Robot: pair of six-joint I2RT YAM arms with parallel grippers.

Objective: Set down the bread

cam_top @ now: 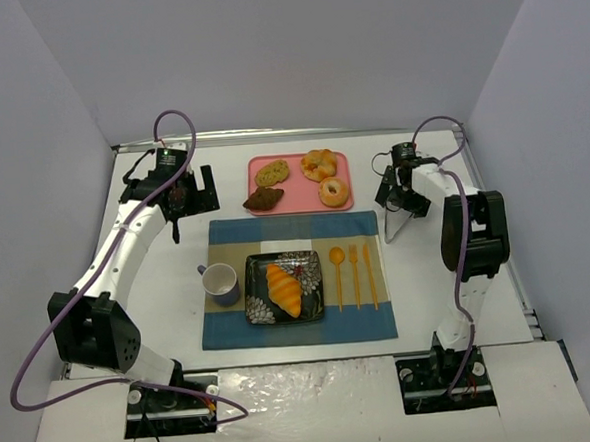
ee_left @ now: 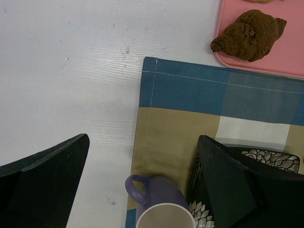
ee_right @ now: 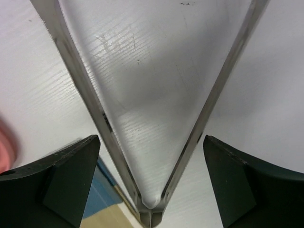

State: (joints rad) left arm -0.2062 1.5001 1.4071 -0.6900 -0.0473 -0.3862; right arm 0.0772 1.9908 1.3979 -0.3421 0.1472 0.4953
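You'll find the croissant [cam_top: 284, 290] already resting on the black flower-patterned plate [cam_top: 313, 261], lying slantwise from 11 o'clock to 5 o'clock across it and touching nothing else. That plate sits at the middle of the blue-and-tan placemat [cam_top: 276, 234]. A purple mug [cam_top: 220, 282] stands upright at the plate's 9 o'clock, just beside its edge, handle toward the left; from above you cannot tell whether anything is in it. At the plate's 3 o'clock, three orange pieces lie side by side on the placemat: spoon [cam_top: 337, 270], fork [cam_top: 354, 272] and knife [cam_top: 369, 275], all pointing toward 12 o'clock. At 12 o'clock of the placemat, the pink tray [cam_top: 299, 186] holds four items: a flat speckled cookie [cam_top: 271, 172] and a dark brown pastry [cam_top: 264, 198] on its left half, a knotted golden bun [cam_top: 319, 163] and a round glazed donut [cam_top: 332, 192] on its right half. Your left end effector [ee_left: 144, 140] hangs off the placemat's 10 o'clock corner, fingers spread wide and released, nothing between them but tabletop [ee_left: 71, 71] and cloth. Your right end effector [ee_right: 151, 140] sits at the placemat's 2 o'clock, over bare tabletop, grasping V-shaped metal tongs [ee_right: 213, 95]: each finger lies against the outside of one arm, and the tongs gape open with nothing caught in them.
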